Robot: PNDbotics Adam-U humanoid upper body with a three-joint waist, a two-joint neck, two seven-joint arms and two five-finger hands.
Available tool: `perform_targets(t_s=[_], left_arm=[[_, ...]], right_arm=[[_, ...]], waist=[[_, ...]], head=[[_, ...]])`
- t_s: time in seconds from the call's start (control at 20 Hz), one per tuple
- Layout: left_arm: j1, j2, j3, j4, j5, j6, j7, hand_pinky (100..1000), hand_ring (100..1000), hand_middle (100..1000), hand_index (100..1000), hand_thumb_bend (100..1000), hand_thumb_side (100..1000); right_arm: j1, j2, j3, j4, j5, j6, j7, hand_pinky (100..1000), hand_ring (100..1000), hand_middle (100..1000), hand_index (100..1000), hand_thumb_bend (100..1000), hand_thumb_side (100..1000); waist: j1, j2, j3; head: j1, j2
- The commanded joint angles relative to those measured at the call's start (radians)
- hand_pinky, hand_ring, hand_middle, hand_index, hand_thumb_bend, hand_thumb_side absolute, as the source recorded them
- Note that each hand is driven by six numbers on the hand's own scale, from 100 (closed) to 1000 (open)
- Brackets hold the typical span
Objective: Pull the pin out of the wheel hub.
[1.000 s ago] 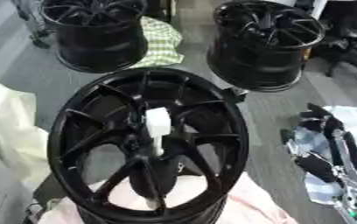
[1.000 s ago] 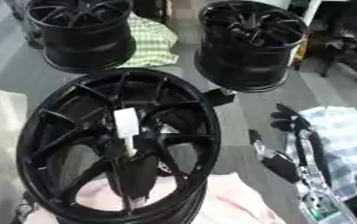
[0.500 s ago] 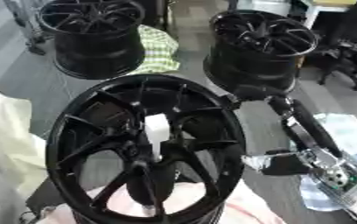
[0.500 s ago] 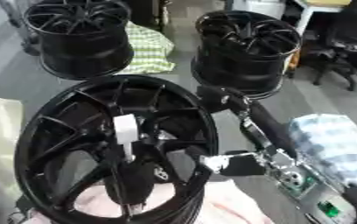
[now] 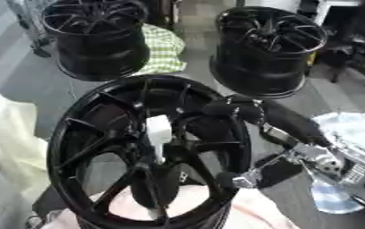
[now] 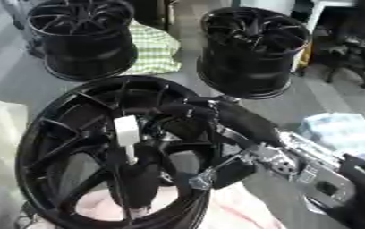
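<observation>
Pin [image 5: 157,130] upright in hub; right hand [image 5: 244,114] fingers prob. apart, nearby.

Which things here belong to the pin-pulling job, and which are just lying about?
Job: near wheel; white pin standing at its hub; right hand reaching over the rim.

Lying about: two far wheels; checked cloth; pink cloth; cream cloth.
</observation>
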Motion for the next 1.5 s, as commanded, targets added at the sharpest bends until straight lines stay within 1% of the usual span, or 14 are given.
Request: perform_targets(t_s=[0.05, 0.1, 0.25, 0.4, 0.65, 0.9, 1.05, 1.2, 1.3, 1.5], left_arm=[[-0.017, 0.007, -0.001, -0.017, -0.008, -0.035, -0.04, 549, 100, 615, 767, 100, 955], [-0.018, 0.004, -0.002, -0.017, -0.008, -0.035, -0.04, 548, 100, 615, 767, 100, 955], [-0.021, -0.002, -0.002, -0.017, -0.009, -0.032, -0.04, 548, 100, 615, 767, 100, 957], [-0.025, -0.009, -0.006, -0.016, -0.015, -0.033, -0.04, 549, 100, 615, 768, 100, 961], [-0.03, -0.023, -0.014, -0.014, -0.028, -0.028, -0.04, 549, 100, 615, 768, 100, 967], [-0.035, -0.034, -0.023, -0.012, -0.04, -0.024, -0.04, 549, 100, 616, 769, 100, 970], [-0.037, -0.039, -0.025, -0.012, -0.044, -0.02, -0.04, 550, 100, 616, 769, 100, 973], [-0.037, -0.041, -0.024, -0.011, -0.049, -0.017, -0.04, 550, 100, 616, 770, 100, 976], [-0.038, -0.041, -0.024, -0.01, -0.051, -0.016, -0.04, 550, 100, 616, 770, 100, 977], [-0.039, -0.043, -0.027, -0.008, -0.055, -0.016, -0.04, 551, 100, 616, 771, 100, 978]], right_arm=[[-0.062, -0.005, 0.007, 0.012, -0.049, 0.041, 0.044, 790, 799, 838, 948, 516, 343], [-0.084, 0.009, 0.012, 0.032, -0.064, 0.055, 0.058, 793, 805, 845, 950, 577, 352], [-0.155, 0.053, 0.02, 0.1, -0.107, 0.098, 0.101, 796, 816, 858, 954, 585, 354], [-0.22, 0.096, 0.017, 0.168, -0.149, 0.14, 0.143, 797, 826, 861, 955, 591, 354], [-0.288, 0.16, 0.0, 0.274, -0.214, 0.205, 0.208, 799, 840, 866, 961, 591, 357], [-0.336, 0.206, -0.005, 0.377, -0.285, 0.276, 0.28, 803, 845, 859, 965, 583, 381], [-0.348, 0.213, 0.002, 0.393, -0.329, 0.32, 0.323, 804, 847, 858, 963, 579, 382], [-0.351, 0.213, 0.016, 0.379, -0.371, 0.364, 0.367, 805, 839, 848, 948, 560, 378], [-0.352, 0.213, 0.025, 0.365, -0.38, 0.392, 0.395, 807, 836, 845, 943, 553, 378], [-0.36, 0.225, 0.03, 0.341, -0.364, 0.446, 0.45, 807, 834, 842, 937, 537, 376]], waist=[[0.006, -0.002, 0.003], [0.008, -0.001, 0.005], [0.011, 0.002, 0.008], [0.014, 0.005, 0.013], [0.016, 0.007, 0.027], [0.015, 0.008, 0.039], [0.015, 0.008, 0.045], [0.014, 0.007, 0.047], [0.013, 0.007, 0.048], [0.013, 0.007, 0.049]], head=[[0.007, 0.012], [0.009, 0.012], [0.018, 0.012], [0.018, 0.012], [0.006, 0.012], [-0.005, 0.012], [-0.005, 0.012], [-0.004, 0.012], [-0.007, 0.012], [-0.011, 0.012]])
